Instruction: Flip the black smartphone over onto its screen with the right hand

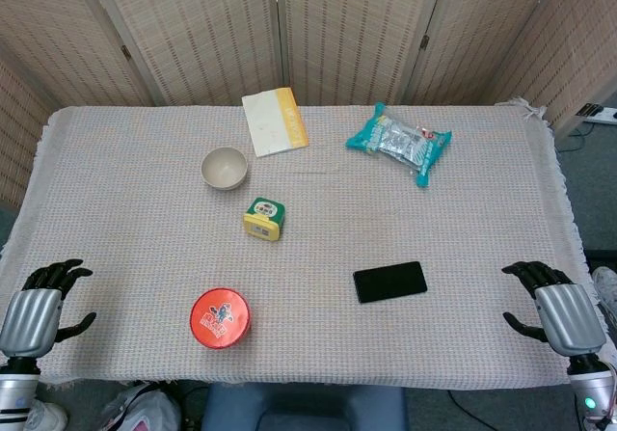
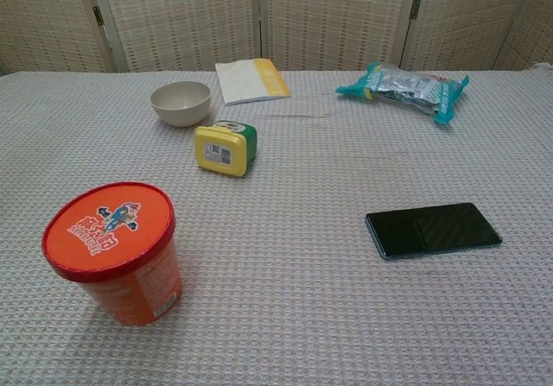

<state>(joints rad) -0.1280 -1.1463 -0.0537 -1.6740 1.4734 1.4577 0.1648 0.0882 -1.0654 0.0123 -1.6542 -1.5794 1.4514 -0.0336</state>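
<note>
From the head view, your flat black smartphone lies screen up on the woven beige tablecloth, untouched. Your right hand sits well right of the phone at the table's edge, fingers apart and holding nothing; your left hand rests far left of it, likewise released. An orange-lidded tub stands left of the phone.

From the chest view, the phone lies right of that tub; neither hand shows.

Head cam: high, looks steeply down, far, whole table to screen backdrop. Chest cam: low, near-level, faces fwd, closer. Shared: mid table w/ phone, orange tub.
</note>
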